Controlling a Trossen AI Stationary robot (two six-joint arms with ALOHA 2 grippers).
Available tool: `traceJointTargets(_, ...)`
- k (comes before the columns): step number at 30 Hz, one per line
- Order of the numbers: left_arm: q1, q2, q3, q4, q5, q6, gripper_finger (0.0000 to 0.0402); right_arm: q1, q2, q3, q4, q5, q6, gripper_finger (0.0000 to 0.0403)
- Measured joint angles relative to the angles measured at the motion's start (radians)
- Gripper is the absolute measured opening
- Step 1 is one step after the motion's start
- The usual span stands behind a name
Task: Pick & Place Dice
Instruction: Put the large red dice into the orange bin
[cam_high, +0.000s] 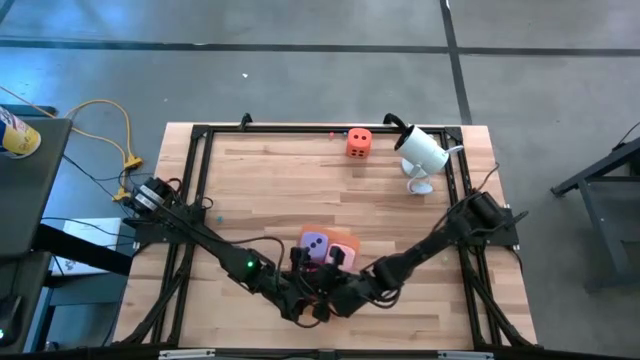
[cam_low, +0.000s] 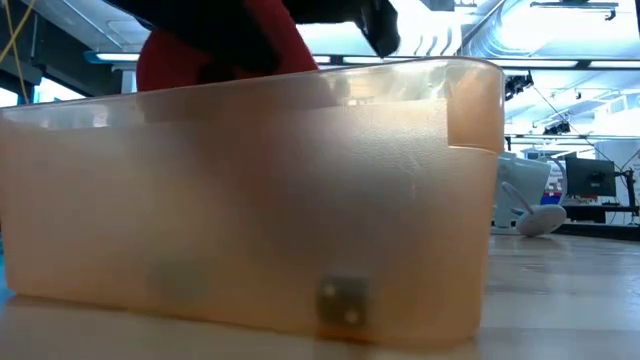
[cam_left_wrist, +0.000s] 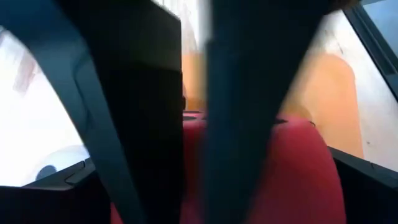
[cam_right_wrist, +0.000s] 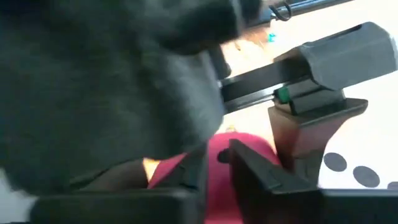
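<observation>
Red die (cam_left_wrist: 292, 168) between left fingers (cam_left_wrist: 242, 93) — right fingers (cam_right_wrist: 249, 168) touching it

Table (cam_high: 260, 190): pale wood planks, visible grain, matt finish — bordered by a black metal frame (cam_high: 320, 128), also matt.

Orange die (cam_high: 359, 143) at 12 o'clock on the table: soft-looking, matt, foam-like surface with dark pips. Purple die (cam_high: 315, 245) and pink die (cam_high: 337, 255) toward 6 o'clock: same dull, soft look.

Red die (cam_left_wrist: 298, 168): matt and slightly fuzzy in the left wrist view — probably foam or cloth, view too blurred to settle.

Orange bin (cam_low: 250, 200): translucent plastic, smooth, frosted walls with faint sheen at the rim.

White jug (cam_high: 422, 150) at 1 o'clock: smooth glossy plastic.

Arms: dark matt plastic-and-metal housings.
</observation>
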Motion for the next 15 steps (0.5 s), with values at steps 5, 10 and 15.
traceJointTargets(5, 0.001, 0.001, 0.000, 0.000, -0.003, 0.000, 0.0400, -0.011, 0.011, -0.001, -0.003, -0.017, 0.000, 0.0006)
traceJointTargets(10, 0.000, 0.001, 0.001, -0.001, -0.028, 0.008, 0.0400, -0.010, 0.012, -0.001, -0.011, -0.024, 0.009, 0.0003)
traceJointTargets(15, -0.002, -0.005, 0.002, -0.001, -0.078, 0.029, 0.0400, -0.011, 0.019, -0.001, -0.035, -0.023, 0.053, 0.0002)
